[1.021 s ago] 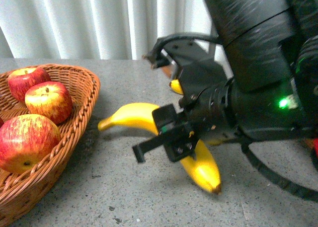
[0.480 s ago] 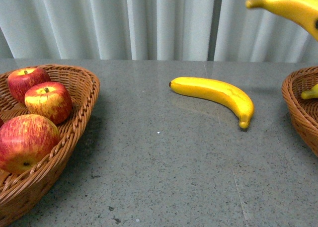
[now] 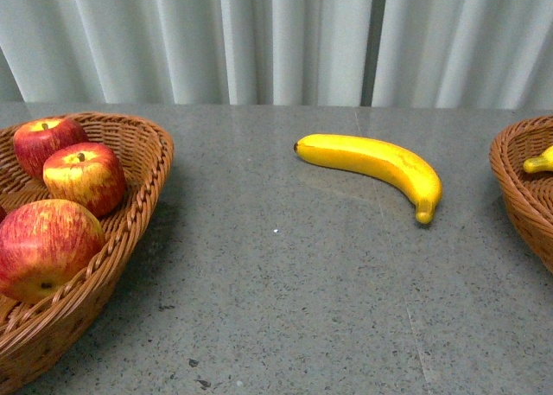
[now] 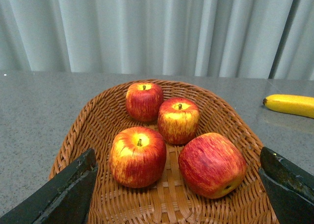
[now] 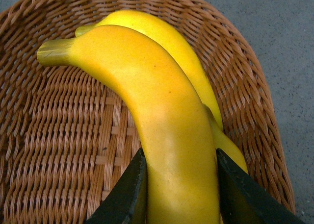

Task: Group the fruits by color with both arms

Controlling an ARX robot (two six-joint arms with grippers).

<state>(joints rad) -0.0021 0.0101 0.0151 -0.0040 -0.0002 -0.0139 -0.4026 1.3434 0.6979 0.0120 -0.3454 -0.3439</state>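
Several red apples streaked yellow [image 4: 138,156] lie in a wicker basket [image 4: 98,116]; three of them show in the front view [image 3: 79,177] at the left. My left gripper [image 4: 179,194] is open above that basket's near end, its fingers [image 4: 64,194] wide apart. My right gripper [image 5: 179,185] is shut on a banana [image 5: 162,126], held over a second wicker basket [image 5: 49,136] with two other bananas lying in it. In the front view a loose banana [image 3: 376,163] lies on the table, and a banana tip [image 3: 540,162] shows in the right basket [image 3: 518,187]. Neither arm shows there.
The grey speckled table [image 3: 276,291] runs between the two baskets. Pale curtains [image 3: 276,41] hang behind the table's far edge.
The right arm has swung away to the right, out of the front view, carrying its banana up and over to the right basket. The loose banana on the table is uncovered.
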